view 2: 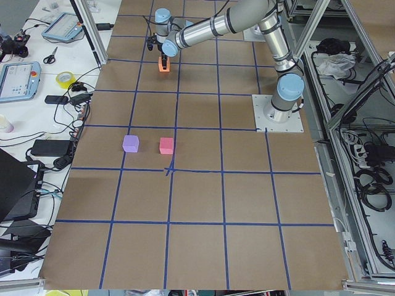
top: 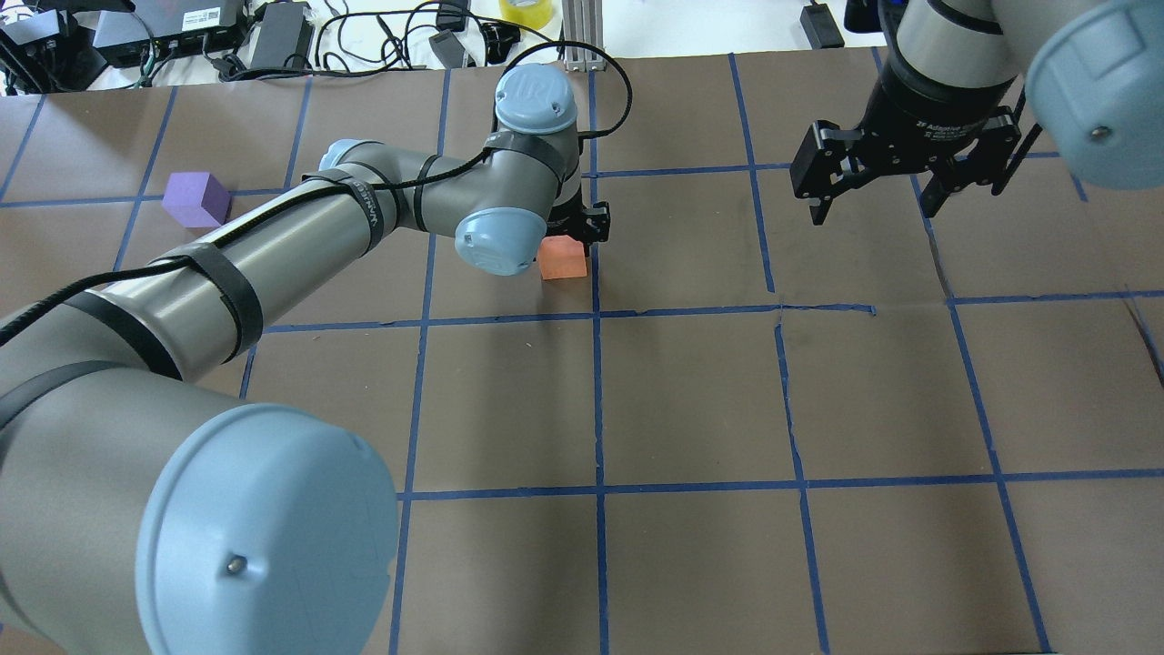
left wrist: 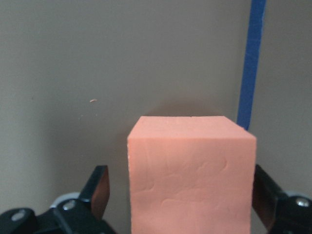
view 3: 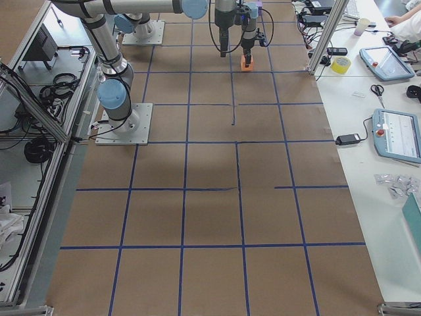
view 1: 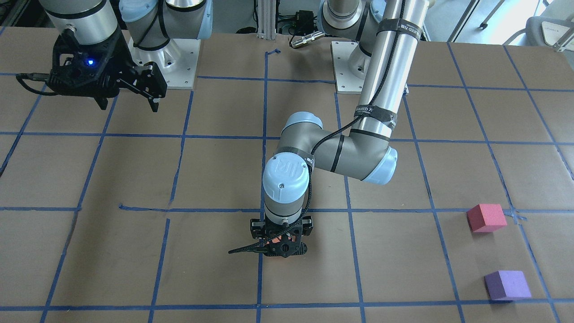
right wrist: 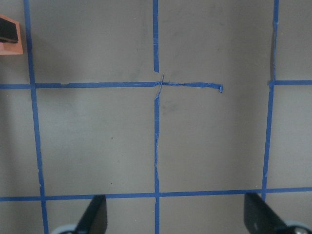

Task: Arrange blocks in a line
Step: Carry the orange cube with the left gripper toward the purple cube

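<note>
The orange block (top: pixel 561 259) sits on the brown table beside a blue tape line; it fills the lower middle of the left wrist view (left wrist: pixel 191 170). My left gripper (top: pixel 568 238) points straight down over it, jaws open on either side of it, with a gap at the left finger (left wrist: pixel 100 192). The pinkish-red block (view 1: pixel 486 217) and the purple block (view 1: pixel 506 285) lie apart on the table on my left side. My right gripper (top: pixel 873 196) hangs open and empty above the table on my right side. The pinkish-red block is hidden by my left arm in the overhead view.
The table (top: pixel 691 400) is brown paper with a grid of blue tape lines. The arm base plates (view 1: pixel 343 67) stand at the robot's edge. Cables and devices (top: pixel 273 27) lie on the white bench beyond the far edge.
</note>
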You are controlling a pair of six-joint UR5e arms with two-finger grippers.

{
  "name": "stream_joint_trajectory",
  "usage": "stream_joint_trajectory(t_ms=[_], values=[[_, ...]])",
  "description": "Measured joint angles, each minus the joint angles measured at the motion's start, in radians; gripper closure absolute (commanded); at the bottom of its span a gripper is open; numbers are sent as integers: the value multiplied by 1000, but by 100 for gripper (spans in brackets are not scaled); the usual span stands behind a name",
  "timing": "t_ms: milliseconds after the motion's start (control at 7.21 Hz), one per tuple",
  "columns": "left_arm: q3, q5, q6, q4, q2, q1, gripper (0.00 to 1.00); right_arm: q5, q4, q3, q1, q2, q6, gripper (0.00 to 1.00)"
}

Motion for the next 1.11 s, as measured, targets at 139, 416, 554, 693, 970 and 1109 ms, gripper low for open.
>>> stream_joint_trajectory(t_ms=[139,416,554,693,970,1109], values=[[0,0,-2,0,0,0,89,-1,0,0,0,0,-1,0],[-1,-1,0,0,4,-1,99,-2,0,0,0,0,-8,0],[0,0,2,-2,16,-2,100,-3,0,0,0,0,-10,0],[4,1,4,-5,31,3,100,-3,-1,0,0,1,-10,0],[7,1,19,-32,72,61,100,-3,-1,0,0,2,-11,0],[0,-1,64,-76,100,121,100,-3,-2,0,0,2,-11,0]])
